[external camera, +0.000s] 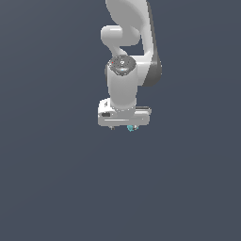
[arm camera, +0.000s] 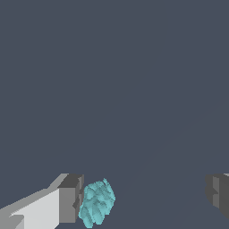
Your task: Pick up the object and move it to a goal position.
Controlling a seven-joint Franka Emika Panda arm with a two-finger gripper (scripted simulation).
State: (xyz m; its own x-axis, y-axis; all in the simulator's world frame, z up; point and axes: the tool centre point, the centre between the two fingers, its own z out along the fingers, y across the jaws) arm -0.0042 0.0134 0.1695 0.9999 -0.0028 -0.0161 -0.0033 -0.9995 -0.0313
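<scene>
The object [arm camera: 97, 202] is a small teal, bumpy blob. In the wrist view it sits between my fingers, right against one finger pad [arm camera: 71, 199], with a wide gap to the other finger [arm camera: 218, 194]. My gripper [arm camera: 145, 197] is open. In the exterior view the white arm points straight down, and the gripper [external camera: 123, 127] hides most of the blob [external camera: 130, 127]; only a teal speck shows under the hand. I cannot tell whether the blob rests on the ground.
A plain dark grey-blue surface [external camera: 56, 179] fills both views. No other objects or edges show.
</scene>
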